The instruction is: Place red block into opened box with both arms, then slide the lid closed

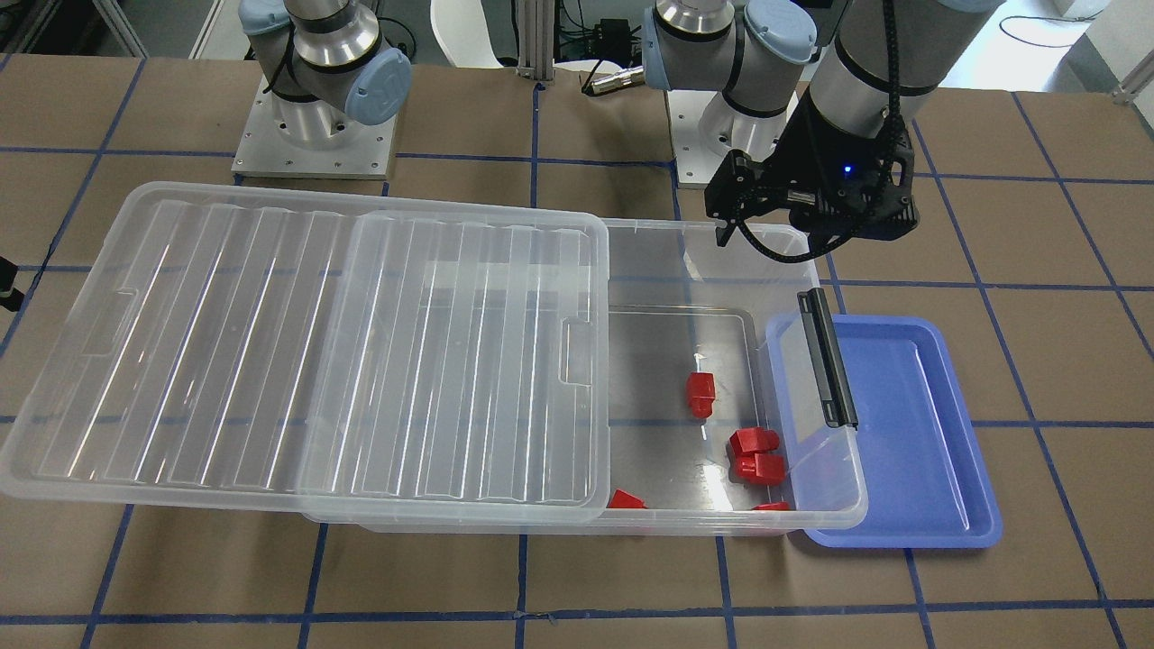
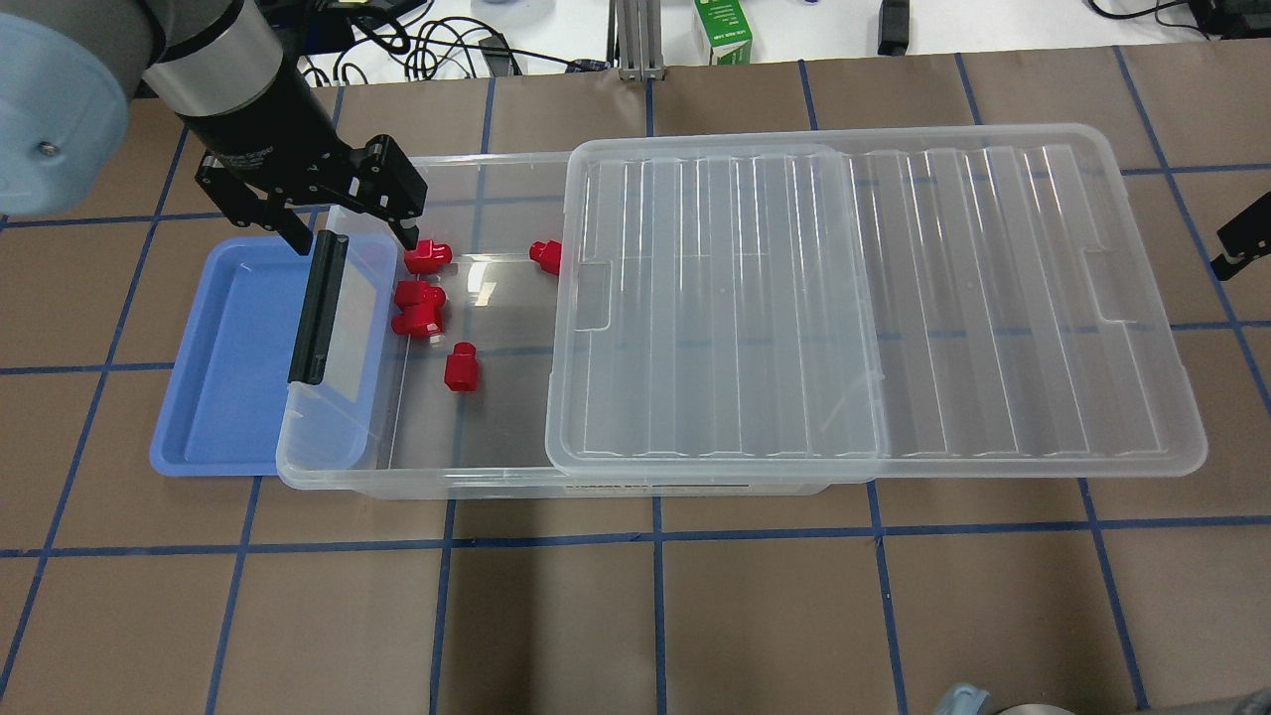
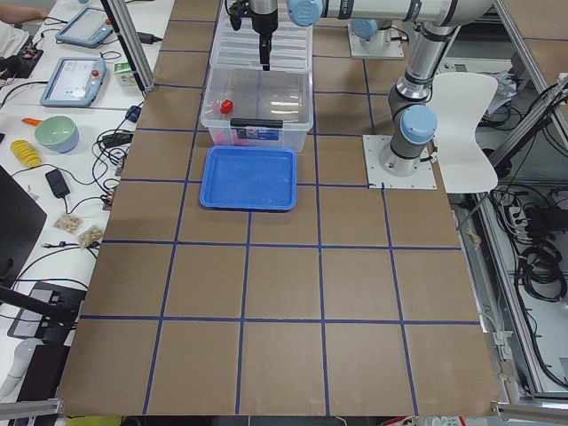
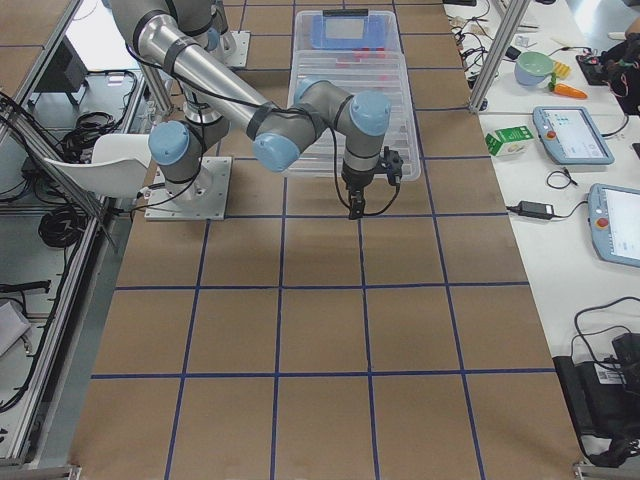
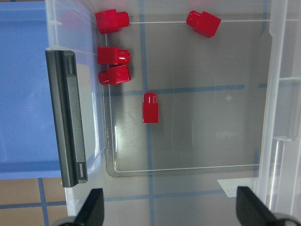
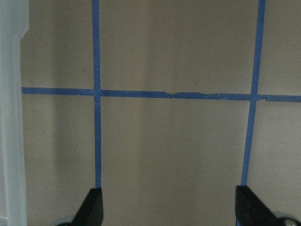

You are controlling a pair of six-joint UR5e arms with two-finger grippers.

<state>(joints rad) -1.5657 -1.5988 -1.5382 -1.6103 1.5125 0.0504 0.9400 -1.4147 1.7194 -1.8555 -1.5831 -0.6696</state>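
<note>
Several red blocks (image 2: pixel 461 366) lie loose on the floor of the clear box (image 2: pixel 496 484), all in its uncovered left end; they also show in the left wrist view (image 5: pixel 150 107). The ribbed clear lid (image 2: pixel 844 298) covers the rest of the box and overhangs past its right end. My left gripper (image 2: pixel 353 241) hangs open and empty above the middle of the box's uncovered left end, by the black handle (image 2: pixel 318 308). My right gripper (image 6: pixel 171 209) is open over bare table just beyond the lid's right edge (image 6: pixel 11 117), holding nothing.
A shallow blue tray (image 2: pixel 223 377) with nothing in it lies against the box's left end, partly under the handle flap. A green carton (image 2: pixel 722 30) and cables sit past the table's far edge. The arm bases (image 1: pixel 311 126) stand on the near side of the box.
</note>
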